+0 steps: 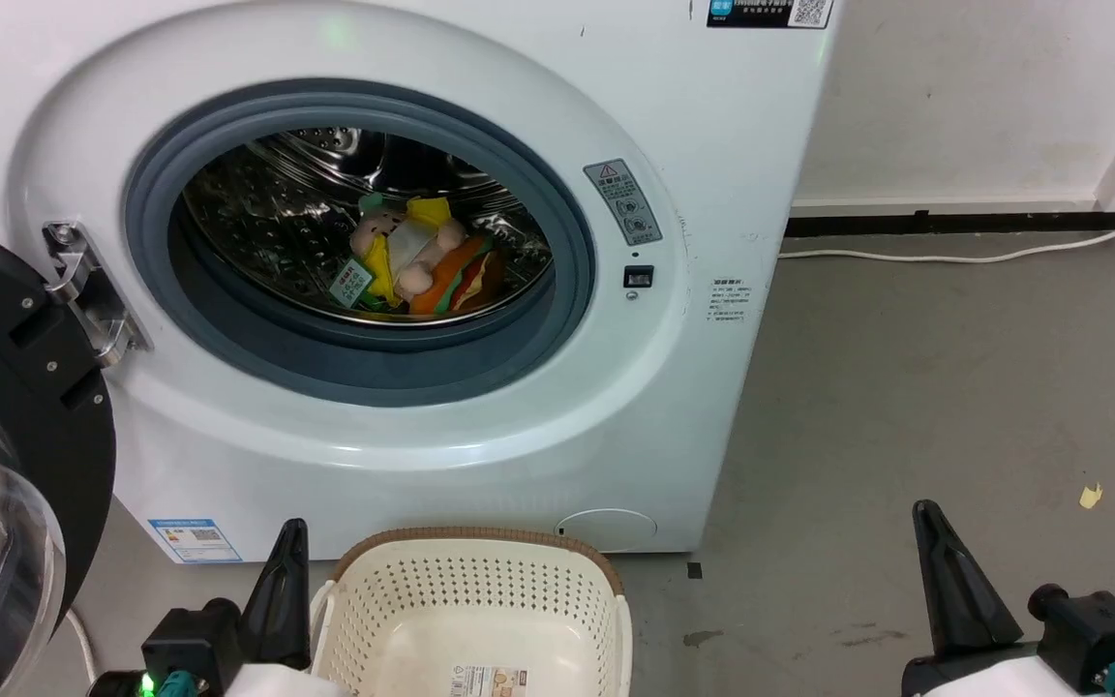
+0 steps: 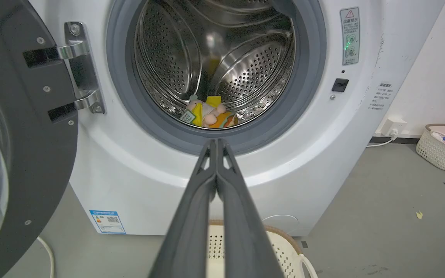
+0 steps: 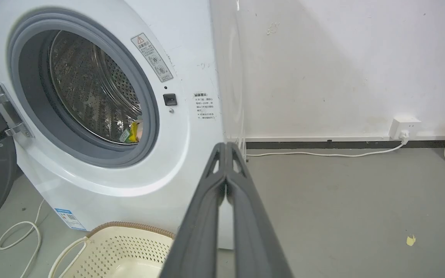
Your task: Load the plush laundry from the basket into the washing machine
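Likely soft and light, the plush laundry [image 1: 419, 259] at six o'clock in the washing machine [image 1: 441, 455] suits a pinch on its pink body; your left gripper [image 2: 216, 142] and right gripper [image 3: 226, 146] sit pressed together, empty.

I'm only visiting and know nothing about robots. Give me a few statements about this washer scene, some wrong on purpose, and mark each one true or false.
1. The plush laundry lies inside the drum of the washing machine. True.
2. The machine's door is closed. False: the door stands swung open on its hinge.
3. The part of the basket in view holds no toy. True.
4. The left jaws and right jaws are spread wide apart. False: each wrist view shows its pair pressed shut, holding nothing.
5. A second basket is in the room. True.
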You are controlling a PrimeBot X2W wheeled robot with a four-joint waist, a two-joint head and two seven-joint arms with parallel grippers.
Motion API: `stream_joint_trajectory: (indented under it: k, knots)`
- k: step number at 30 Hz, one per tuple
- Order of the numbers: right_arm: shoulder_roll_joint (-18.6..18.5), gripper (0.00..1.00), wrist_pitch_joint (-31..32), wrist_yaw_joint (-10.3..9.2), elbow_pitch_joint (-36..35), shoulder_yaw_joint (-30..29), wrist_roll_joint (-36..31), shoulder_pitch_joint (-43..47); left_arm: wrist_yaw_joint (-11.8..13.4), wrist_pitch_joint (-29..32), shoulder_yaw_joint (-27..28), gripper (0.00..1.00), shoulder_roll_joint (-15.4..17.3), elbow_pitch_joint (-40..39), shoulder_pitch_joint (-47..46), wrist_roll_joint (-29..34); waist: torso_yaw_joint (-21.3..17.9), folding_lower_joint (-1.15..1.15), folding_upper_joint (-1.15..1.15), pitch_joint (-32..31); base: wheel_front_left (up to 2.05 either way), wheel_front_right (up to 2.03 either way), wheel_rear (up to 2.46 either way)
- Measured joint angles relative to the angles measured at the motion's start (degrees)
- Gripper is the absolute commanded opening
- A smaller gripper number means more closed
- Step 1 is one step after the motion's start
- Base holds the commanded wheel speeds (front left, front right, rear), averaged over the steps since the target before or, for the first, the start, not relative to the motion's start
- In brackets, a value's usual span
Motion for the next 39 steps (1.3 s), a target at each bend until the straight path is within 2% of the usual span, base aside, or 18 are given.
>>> stream_joint_trajectory:
  k: [39]
  knots:
    - [0.0,0.0,4.77,0.0,-0.03,-0.05,-3.59,-1.96,0.46,4.79,0.53,0.0,-1.3,-1.65,-1.25,4.25,-1.4,0.0,0.0,-0.15,0.0,0.0,0.0]
